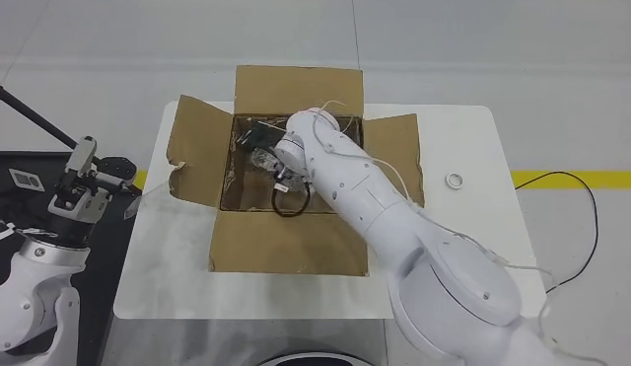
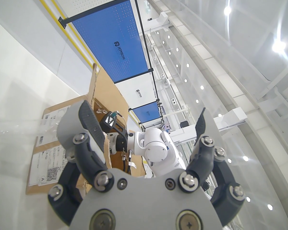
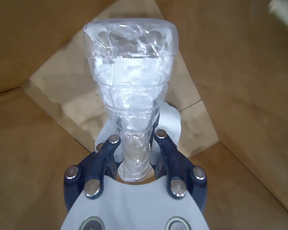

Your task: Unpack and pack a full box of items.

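a white table (image 1: 463, 139) held an open box (image 1: 286, 243). the right arm (image 1: 345, 179) bent down into it, the right gripper (image 3: 136, 137) clamped on a clear bottle (image 3: 132, 72) inside. the left gripper (image 2: 144, 118) hung beside the table, spread wide, holding nothing.

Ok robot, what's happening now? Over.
Right hand shut on clear plastic bottle, inside the open box. Left hand open, beside the table.

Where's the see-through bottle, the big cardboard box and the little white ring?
clear plastic bottle (image 3: 130, 72): right wrist view, on its crinkled wide body.
cardboard box (image 1: 286, 243): top view, on the flap folded out toward the robot.
white ring (image 1: 450, 181): top view, on its rim.
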